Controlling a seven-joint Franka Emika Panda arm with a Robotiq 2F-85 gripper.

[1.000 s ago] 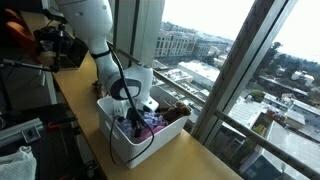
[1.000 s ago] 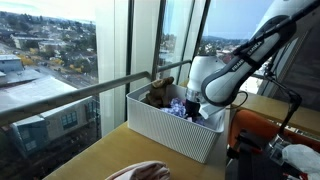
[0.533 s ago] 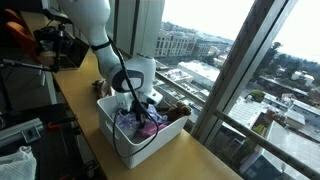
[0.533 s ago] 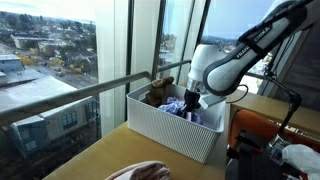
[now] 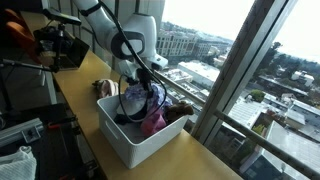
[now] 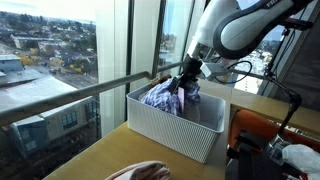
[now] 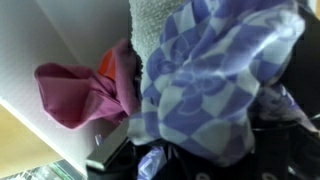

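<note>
While clamped on the bunched top of the purple-and-white checked cloth [image 6: 163, 98], claw [image 6: 186, 80] hangs it over white plastic bin [image 6: 172, 134]. Soft, light, floppy; best gripped at gathered folds.

Checkered purple cloth [image 7: 215, 85] — pink cloth [image 7: 85, 95] beside
</note>
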